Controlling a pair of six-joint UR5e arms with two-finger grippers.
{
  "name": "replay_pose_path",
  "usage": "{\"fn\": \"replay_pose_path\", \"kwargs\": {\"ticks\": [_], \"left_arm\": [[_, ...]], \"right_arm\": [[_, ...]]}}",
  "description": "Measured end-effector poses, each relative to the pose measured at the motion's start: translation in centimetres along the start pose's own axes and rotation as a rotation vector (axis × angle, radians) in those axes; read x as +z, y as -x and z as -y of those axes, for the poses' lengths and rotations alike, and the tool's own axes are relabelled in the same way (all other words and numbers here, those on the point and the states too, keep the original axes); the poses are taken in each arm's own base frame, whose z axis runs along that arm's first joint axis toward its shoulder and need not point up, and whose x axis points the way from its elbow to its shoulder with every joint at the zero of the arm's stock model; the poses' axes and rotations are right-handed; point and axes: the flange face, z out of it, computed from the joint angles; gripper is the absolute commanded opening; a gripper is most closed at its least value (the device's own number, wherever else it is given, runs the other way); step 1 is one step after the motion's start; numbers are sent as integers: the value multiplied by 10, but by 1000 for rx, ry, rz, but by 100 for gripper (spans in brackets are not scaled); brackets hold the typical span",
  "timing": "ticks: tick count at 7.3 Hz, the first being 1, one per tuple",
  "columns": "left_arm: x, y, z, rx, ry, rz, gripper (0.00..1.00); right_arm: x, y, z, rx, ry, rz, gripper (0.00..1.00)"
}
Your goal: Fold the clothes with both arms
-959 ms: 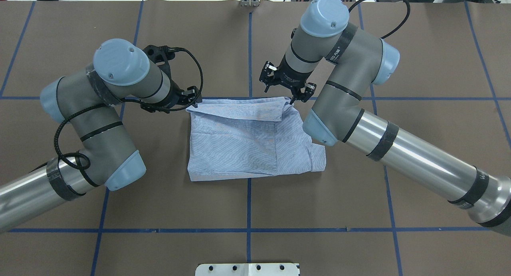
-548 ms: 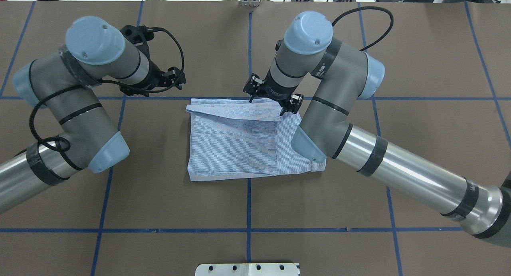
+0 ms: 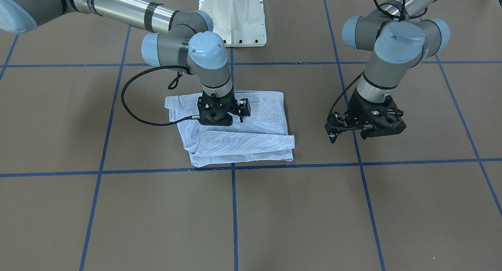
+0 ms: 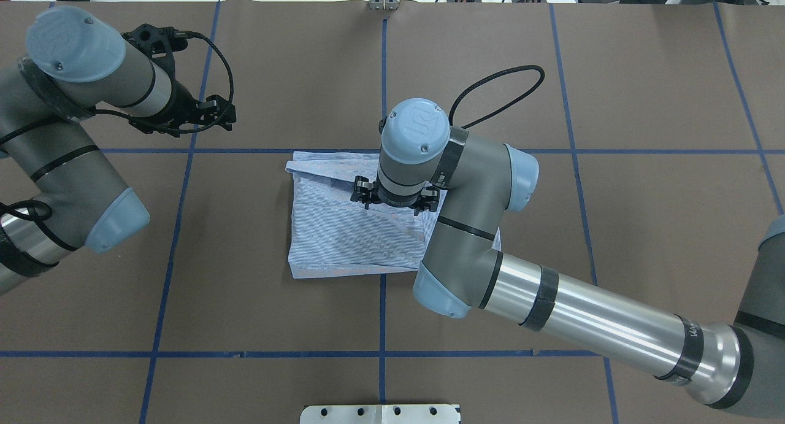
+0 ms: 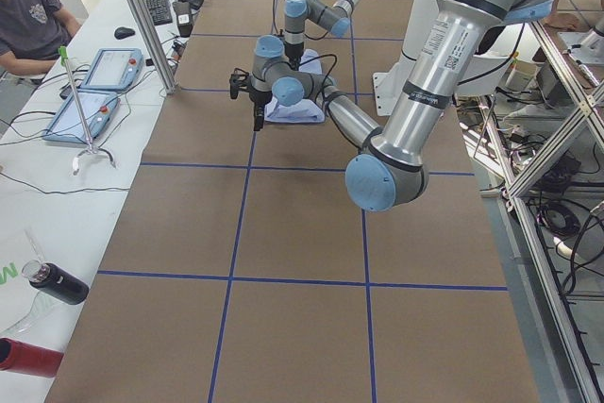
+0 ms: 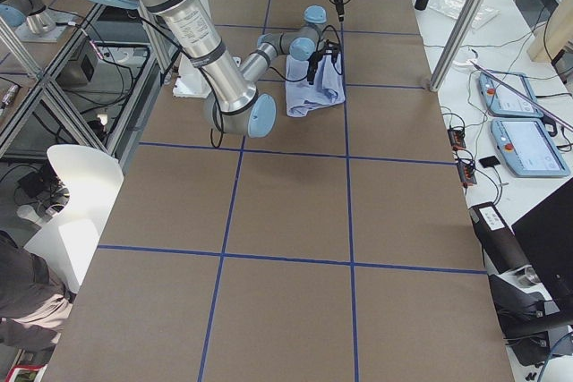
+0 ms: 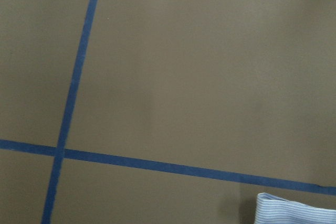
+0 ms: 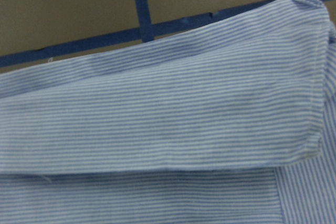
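The clothes, a blue-and-white striped shirt (image 4: 343, 234), lie folded into a rough rectangle at the table's middle (image 3: 243, 145), with a sleeve band laid across the far edge (image 8: 157, 124). My right gripper (image 4: 392, 203) points down just over the shirt's upper middle (image 3: 224, 118), open, with no cloth between its fingers. Well off to the shirt's left, my left gripper (image 4: 218, 114) hangs over bare table (image 3: 348, 137), open and holding nothing. Only a corner of the shirt (image 7: 294, 211) shows in the left wrist view.
Blue tape lines (image 4: 381, 353) cross the brown table cover. The white pedestal base (image 3: 235, 16) stands at the robot's side, and a metal plate (image 4: 380, 413) sits at the far edge. Side benches carry tablets (image 5: 94, 92) and bottles (image 5: 57, 282); a person sits there.
My left gripper let go of the shirt's far-left corner and drew away to the left. The right gripper moved from the far-right corner to over the shirt's middle.
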Motion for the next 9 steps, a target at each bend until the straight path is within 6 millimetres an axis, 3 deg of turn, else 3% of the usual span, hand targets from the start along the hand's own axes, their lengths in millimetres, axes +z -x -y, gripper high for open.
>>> {"fn": "replay_pose_path", "kwargs": {"ticks": [2,4,7,9], "left_arm": [[2,6,-1,-1,3,7,100],[2,8,0,-3,2,9,100],[-4,14,9,-17,-11,11,100],[-9,22,18,-33,-17,20,100]], "right_arm": [[11,10,14,-102,-48,-56,100],[24,16,42,-131,-95,-94,99],[27,15,120,-115,-244,-41,99],[10,21,151,-109,-336,-4,99]]}}
